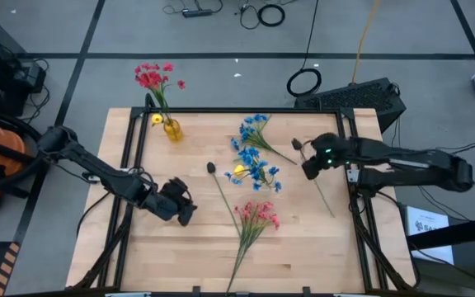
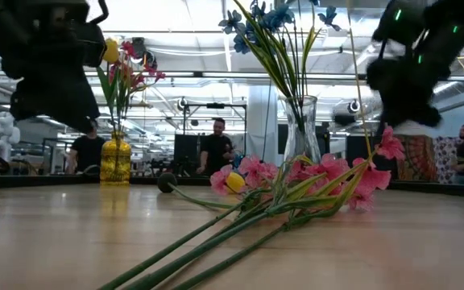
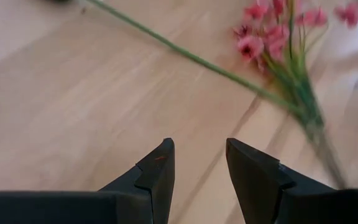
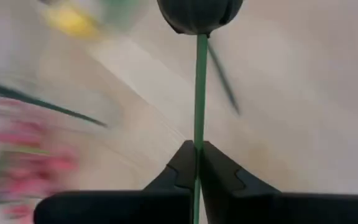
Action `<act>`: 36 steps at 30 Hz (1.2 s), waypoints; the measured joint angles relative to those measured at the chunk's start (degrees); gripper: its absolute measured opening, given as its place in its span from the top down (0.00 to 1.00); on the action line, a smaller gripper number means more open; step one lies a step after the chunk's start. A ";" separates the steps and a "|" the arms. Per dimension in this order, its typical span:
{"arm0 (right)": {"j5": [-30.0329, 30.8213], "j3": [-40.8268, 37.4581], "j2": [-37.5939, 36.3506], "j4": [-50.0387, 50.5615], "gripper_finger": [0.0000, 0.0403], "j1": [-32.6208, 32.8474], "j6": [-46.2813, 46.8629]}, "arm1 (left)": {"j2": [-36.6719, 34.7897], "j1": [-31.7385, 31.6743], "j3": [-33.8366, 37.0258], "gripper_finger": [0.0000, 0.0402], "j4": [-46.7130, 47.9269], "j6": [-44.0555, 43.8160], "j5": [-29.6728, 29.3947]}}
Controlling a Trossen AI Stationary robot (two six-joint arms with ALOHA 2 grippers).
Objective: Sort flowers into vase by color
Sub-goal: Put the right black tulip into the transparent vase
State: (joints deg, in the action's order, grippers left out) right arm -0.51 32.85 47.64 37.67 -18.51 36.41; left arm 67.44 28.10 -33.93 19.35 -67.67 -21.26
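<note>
While my right fingers (image 4: pixel 197 163) pinch the thin green stem of a dark bud (image 4: pixel 199 14) above the wooden bench (image 1: pixel 303 247), my left fingers (image 3: pixel 199 167) hang released near loose pink sprigs (image 1: pixel 256 216). Farther off, blue sprigs (image 1: pixel 254 157) await sorting; red blooms (image 1: pixel 153 77) already fill the yellow glass vase (image 1: pixel 172 129).

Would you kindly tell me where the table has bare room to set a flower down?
Bare wood lies along the table's near edge right of the pink flowers, and between the yellow vase and left gripper. The centre, around the blue flowers, is crowded.
</note>
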 joint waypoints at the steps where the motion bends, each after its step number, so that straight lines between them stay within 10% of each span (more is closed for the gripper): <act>1: 0.02 0.86 -2.35 -1.14 0.99 0.18 -2.67 | 0.27 0.00 0.00 0.63 -0.08 2.49 0.02; 13: -6.49 4.58 -12.48 -15.89 1.00 0.99 -16.31 | 2.58 -0.05 0.02 0.63 -5.50 16.71 -5.67; 25: -15.06 4.63 -9.59 -52.87 1.00 1.01 -22.12 | 2.58 -0.04 0.02 0.63 -8.63 20.05 -8.61; 36: -20.13 4.63 1.28 -64.72 1.00 1.03 -22.29 | 2.58 -0.22 0.02 0.63 -8.80 20.05 -9.29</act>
State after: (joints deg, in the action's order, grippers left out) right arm -20.64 37.47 48.93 -27.05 -17.47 14.11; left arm 70.02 27.88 -33.91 10.55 -47.62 -30.55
